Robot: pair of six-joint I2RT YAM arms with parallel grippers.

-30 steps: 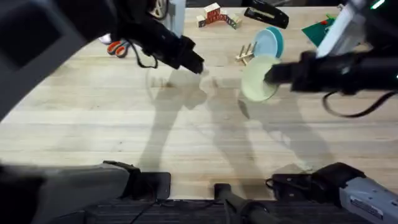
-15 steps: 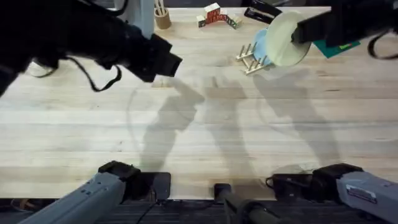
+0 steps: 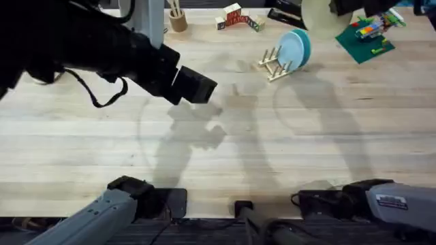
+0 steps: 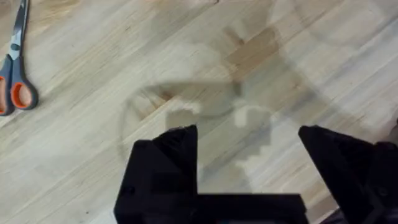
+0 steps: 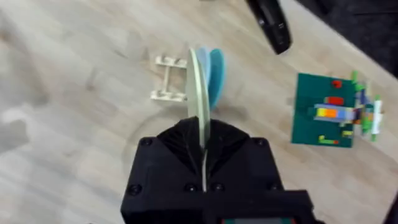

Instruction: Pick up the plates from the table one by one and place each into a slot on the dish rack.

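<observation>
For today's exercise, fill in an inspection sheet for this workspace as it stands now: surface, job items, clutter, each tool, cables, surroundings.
Surface: light wooden table, arm shadows across it.
Job items: blue plate stands on edge in the dish rack; cream plate is held on edge above the rack.
Clutter: scissors, toy blocks, green brick board, cup of sticks.
Left tool: open, empty, over bare table.
Right tool: shut on the cream plate.
Cables: black loop under the left arm.
Surroundings: dark floor past the table edge.
</observation>
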